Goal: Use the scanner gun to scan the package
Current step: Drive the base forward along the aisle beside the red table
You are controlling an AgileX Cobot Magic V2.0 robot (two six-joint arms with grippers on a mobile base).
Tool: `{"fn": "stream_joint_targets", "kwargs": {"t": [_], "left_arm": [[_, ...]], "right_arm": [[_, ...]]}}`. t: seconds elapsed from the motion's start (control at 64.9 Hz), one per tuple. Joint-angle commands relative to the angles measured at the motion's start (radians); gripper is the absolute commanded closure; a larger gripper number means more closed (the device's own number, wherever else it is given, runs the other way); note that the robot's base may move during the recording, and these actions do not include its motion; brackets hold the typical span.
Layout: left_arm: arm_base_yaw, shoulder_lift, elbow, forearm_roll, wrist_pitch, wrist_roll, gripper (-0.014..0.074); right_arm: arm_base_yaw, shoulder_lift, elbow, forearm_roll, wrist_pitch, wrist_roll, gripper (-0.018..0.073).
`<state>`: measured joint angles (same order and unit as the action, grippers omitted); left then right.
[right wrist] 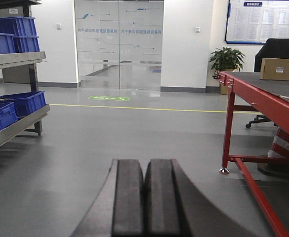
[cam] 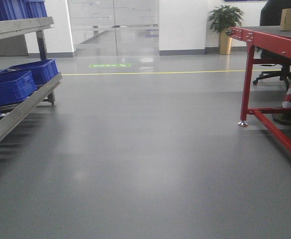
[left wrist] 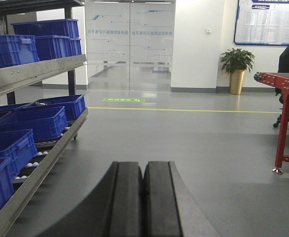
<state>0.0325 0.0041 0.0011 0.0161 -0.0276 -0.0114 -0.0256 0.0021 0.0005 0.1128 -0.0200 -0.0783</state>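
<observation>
The only print on the package (right wrist: 279, 69) is a small white label (right wrist: 279, 70) on the broad face turned toward the right wrist camera, and its characters are too small to read. The tan box sits on the far part of the red-framed tabletop (right wrist: 255, 98), in front of a black office chair (right wrist: 278, 48). In the front view its right end is cut off by the picture's edge.

The frosted glass doors (left wrist: 129, 44) carry a line of blue characters among circuit-like lines, but they cannot be made out. The same goes for the green floor marking (left wrist: 124, 99) in front of them and the sheets on the blue-bordered notice board (left wrist: 268, 22).

The left hand (left wrist: 143, 170) has its two black fingers pressed flat against each other, with nothing between them. The right hand (right wrist: 144, 168) is pressed together in the same way and is also empty. Both are held low over the grey floor (cam: 145, 149), well apart from the package (only the fingers show, the arms behind them being out of frame).

To the left a metal rack (left wrist: 35, 74) holds blue crates (left wrist: 30, 123) on two levels. A potted plant (left wrist: 237, 61) in a gold pot stands by the far wall, and a yellow line (cam: 155, 73) crosses the floor. Under the tabletop a red-and-white striped cone (right wrist: 282, 145) is partly hidden by the frame.
</observation>
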Motion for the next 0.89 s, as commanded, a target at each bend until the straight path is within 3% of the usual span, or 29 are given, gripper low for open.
{"fn": "stream_joint_targets", "kwargs": {"t": [0.0,0.879], "left_arm": [[-0.007,-0.004,-0.001,-0.002,-0.015,0.002,0.0707],[-0.007,-0.004,-0.001,-0.002,-0.015,0.002,0.0707]], "right_arm": [[-0.002,-0.002,-0.001,-0.006,-0.009,0.001,0.0722],[-0.002,-0.002,-0.001,-0.006,-0.009,0.001,0.0722]]}}
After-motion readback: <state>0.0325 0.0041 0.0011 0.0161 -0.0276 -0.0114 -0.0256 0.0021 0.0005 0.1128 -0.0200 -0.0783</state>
